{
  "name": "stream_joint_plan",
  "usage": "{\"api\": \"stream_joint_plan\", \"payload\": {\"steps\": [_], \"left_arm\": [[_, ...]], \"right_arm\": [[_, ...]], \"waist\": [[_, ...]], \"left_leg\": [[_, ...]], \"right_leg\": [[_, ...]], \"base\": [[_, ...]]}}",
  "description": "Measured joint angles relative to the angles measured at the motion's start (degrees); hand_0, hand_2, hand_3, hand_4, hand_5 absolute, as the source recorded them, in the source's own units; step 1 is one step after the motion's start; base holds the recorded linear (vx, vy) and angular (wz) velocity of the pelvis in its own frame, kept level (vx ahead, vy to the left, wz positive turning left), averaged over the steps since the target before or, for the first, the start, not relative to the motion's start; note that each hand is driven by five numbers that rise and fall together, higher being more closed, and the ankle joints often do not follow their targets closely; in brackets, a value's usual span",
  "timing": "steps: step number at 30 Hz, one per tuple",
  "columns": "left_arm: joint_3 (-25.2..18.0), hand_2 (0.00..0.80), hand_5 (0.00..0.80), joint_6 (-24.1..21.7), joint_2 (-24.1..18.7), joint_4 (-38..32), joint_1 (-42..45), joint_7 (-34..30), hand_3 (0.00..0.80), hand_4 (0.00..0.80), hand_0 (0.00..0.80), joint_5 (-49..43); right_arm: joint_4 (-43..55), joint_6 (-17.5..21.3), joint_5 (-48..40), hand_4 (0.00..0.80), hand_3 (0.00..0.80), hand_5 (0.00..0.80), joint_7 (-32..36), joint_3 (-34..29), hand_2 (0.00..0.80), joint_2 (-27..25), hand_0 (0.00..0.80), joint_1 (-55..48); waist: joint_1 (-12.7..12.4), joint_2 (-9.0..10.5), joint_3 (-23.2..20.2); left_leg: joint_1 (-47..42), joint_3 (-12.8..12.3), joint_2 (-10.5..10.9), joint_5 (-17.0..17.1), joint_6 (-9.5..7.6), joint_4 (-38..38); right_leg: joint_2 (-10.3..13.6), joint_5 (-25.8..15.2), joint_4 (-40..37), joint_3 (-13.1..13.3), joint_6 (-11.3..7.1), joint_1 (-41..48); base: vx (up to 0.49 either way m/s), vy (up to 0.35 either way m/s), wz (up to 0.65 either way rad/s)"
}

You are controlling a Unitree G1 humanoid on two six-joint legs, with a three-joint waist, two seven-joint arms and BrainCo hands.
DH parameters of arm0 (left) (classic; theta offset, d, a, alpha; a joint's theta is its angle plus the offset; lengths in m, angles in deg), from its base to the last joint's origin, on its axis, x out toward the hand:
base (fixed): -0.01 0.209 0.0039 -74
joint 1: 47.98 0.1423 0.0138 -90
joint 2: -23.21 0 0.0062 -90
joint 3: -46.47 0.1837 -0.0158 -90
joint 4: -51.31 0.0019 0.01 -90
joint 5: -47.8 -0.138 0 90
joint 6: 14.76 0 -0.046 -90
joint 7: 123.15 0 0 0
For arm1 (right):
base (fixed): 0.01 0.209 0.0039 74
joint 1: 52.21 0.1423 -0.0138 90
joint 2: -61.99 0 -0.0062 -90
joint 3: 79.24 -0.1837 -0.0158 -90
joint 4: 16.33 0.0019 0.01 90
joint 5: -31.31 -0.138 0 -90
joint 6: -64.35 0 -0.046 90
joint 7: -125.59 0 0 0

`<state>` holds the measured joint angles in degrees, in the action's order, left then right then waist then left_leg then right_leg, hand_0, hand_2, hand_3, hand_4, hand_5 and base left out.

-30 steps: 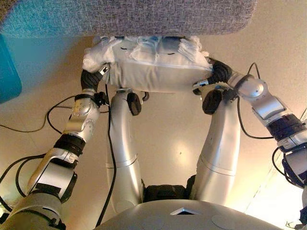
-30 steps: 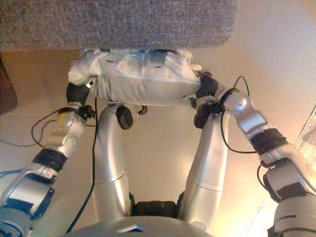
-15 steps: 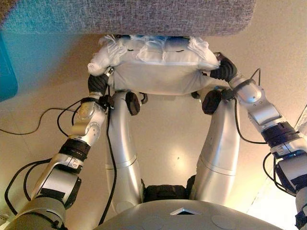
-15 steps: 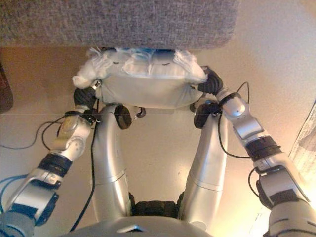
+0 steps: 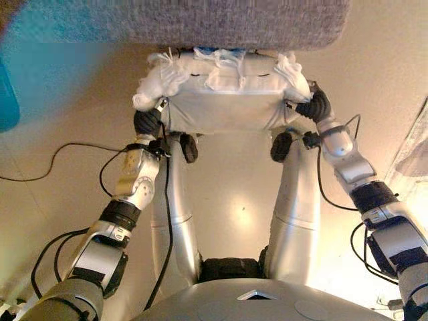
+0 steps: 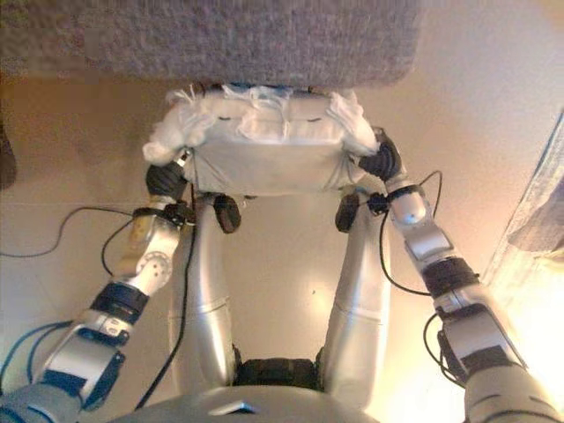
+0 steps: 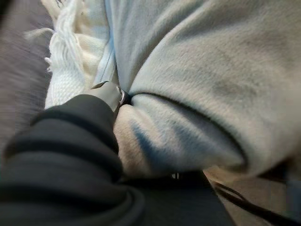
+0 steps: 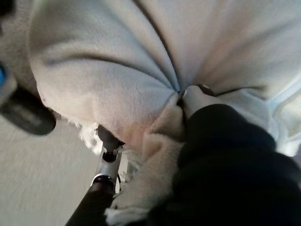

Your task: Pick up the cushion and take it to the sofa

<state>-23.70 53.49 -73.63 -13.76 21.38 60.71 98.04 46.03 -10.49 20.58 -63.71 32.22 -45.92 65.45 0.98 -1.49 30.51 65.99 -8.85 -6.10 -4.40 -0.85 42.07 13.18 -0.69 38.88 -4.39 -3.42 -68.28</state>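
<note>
Both hands hold the white cushion [image 5: 224, 100] between them, one at each end, just in front of the grey sofa [image 5: 200, 20] whose fabric edge fills the far side of the eye views. The left hand [image 5: 147, 122] sits under the cushion's left end, below the tufted white fringe [image 5: 157, 83] that bunches at that corner; in its wrist view the dark ribbed cover presses into the pale fabric and one digit digs into a deep fold, so the hand is clamped into the cloth. The right hand [image 5: 314, 107] grips the opposite end; its wrist view shows a fingertip [image 8: 197, 96] sunk into a pucker of the cushion's fabric, with creases radiating from it, so it too is pinching the cloth. The cushion hangs roughly level, clear of the pale floor [image 5: 227, 200], its far fringed edge touching or nearly touching the sofa's front edge; which of the two cannot be told. Compared with a second ago, the cushion has been carried higher and slightly back from the sofa: both arms now reach more nearly straight ahead, the hands have not drawn closer to the sofa's edge, and the cushion looks more squarely stretched between them. A patch of teal [image 5: 7, 100] shows at the far left edge.
</note>
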Motion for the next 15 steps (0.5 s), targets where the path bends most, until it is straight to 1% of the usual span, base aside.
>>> {"api": "stream_joint_plan", "payload": {"steps": [2, 3, 4, 6, 8, 10, 11, 12, 15], "left_arm": [[0.2, 0.8, 0.8, -1.3, 0.3, -0.06, 3.1, -1.25, 0.8, 0.8, 0.8, 0.0], [0.18, 0.8, 0.8, -2.06, 0.24, -0.16, 4.07, -1.84, 0.8, 0.8, 0.8, 0.0], [-0.57, 0.8, 0.8, -2.38, -0.38, -0.51, 5.65, -2.42, 0.8, 0.8, 0.8, 0.0], [-1.06, 0.8, 0.8, -2.37, -0.37, -0.85, 7.46, -3.46, 0.8, 0.8, 0.8, 0.0], [-1.11, 0.8, 0.8, -2.33, -0.37, -1.42, 9.26, -4.89, 0.8, 0.8, 0.8, -0.03], [-1.26, 0.8, 0.8, -2.02, -0.04, -1.69, 10.17, -6.61, 0.8, 0.8, 0.8, -0.08], [-1.48, 0.8, 0.8, -1.49, -0.1, -3.34, 11.44, -7.34, 0.8, 0.8, 0.8, -0.1], [-1.97, 0.8, 0.8, -1.08, -0.11, -5.25, 12.72, -7.89, 0.8, 0.8, 0.8, -0.25], [-3.75, 0.8, 0.8, -1.06, -0.1, -10.82, 15.73, -9.47, 0.8, 0.8, 0.8, -2.26]], "right_arm": [[0.26, 1.47, 1.53, 0.8, 0.8, 0.8, -0.01, -0.02, 0.8, 0.5, 0.8, -2.44], [0.77, 2.14, 2.36, 0.8, 0.8, 0.8, -0.1, -0.02, 0.8, 0.95, 0.8, -3.3], [1.71, 2.55, 2.94, 0.8, 0.8, 0.8, -0.19, -0.16, 0.8, 1.17, 0.8, -4.42], [2.58, 2.64, 3.57, 0.8, 0.8, 0.8, -0.37, -0.37, 0.8, 1.82, 0.8, -6.41], [3.02, 2.67, 3.9, 0.8, 0.8, 0.8, -0.41, -0.53, 0.8, 1.86, 0.8, -8.39], [3.88, 2.7, 3.93, 0.8, 0.8, 0.8, -0.43, -1.18, 0.8, 1.79, 0.8, -10.6], [5.54, 2.81, 4.0, 0.8, 0.8, 0.8, -0.4, -2.29, 0.8, 1.74, 0.8, -12.59], [7.16, 2.84, 4.11, 0.8, 0.8, 0.8, -0.41, -3.56, 0.8, 2.04, 0.8, -14.17], [12.71, 4.32, 4.58, 0.8, 0.8, 0.8, -0.43, -6.88, 0.8, 1.99, 0.8, -18.57]], "waist": [[-0.24, 0.19, -0.17], [-0.29, 0.25, -0.27], [-0.51, 0.35, -0.3], [-0.57, 0.63, -0.15], [-0.9, 0.77, -0.1], [-1.53, 0.99, -0.02], [-1.85, 1.03, -0.1], [-1.82, 1.0, -0.11], [-1.8, 1.05, -0.43]], "left_leg": [[-8.31, -0.17, 0.45, 0.5, 0.99, -5.0], [-11.39, -0.13, 0.45, 0.96, 1.48, -7.08], [-14.07, -0.09, 0.41, 1.48, 1.85, -8.88], [-19.17, 0.5, 0.37, 2.41, 2.94, -11.83], [-24.37, 1.29, 0.22, 3.07, 3.97, -14.35], [-29.45, 1.27, 0.0, 3.24, 4.46, -16.61], [-33.26, 1.26, -0.08, 3.23, 4.52, -18.69], [-35.88, 1.29, -0.16, 3.85, 5.13, -20.4], [-43.39, 1.32, -0.63, 4.41, 5.18, -24.94]], "right_leg": [[0.01, 0.19, -3.57, -0.85, 0.2, 7.45], [0.04, 0.49, -4.96, -1.45, 0.68, 10.3], [0.2, 0.66, -5.54, -2.67, 0.94, 12.64], [0.11, 1.63, -6.26, -4.16, 1.78, 17.01], [-0.07, 3.03, -6.22, -5.23, 2.42, 21.58], [-0.3, 4.03, -6.35, -5.76, 2.95, 25.81], [-0.57, 4.85, -6.97, -6.0, 2.83, 28.95], [-0.87, 4.94, -7.76, -6.28, 2.89, 31.29], [-1.59, 5.35, -10.79, -7.61, 3.22, 38.36]], "base": [[0.015, -0.199, -0.01], [0.03, -0.206, -0.02], [0.043, -0.203, 0.05], [0.036, -0.161, 0.12], [0.065, -0.102, 0.11], [0.115, -0.053, -0.01], [0.161, -0.027, -0.06], [0.169, -0.018, -0.05], [0.187, -0.01, -0.06]]}}
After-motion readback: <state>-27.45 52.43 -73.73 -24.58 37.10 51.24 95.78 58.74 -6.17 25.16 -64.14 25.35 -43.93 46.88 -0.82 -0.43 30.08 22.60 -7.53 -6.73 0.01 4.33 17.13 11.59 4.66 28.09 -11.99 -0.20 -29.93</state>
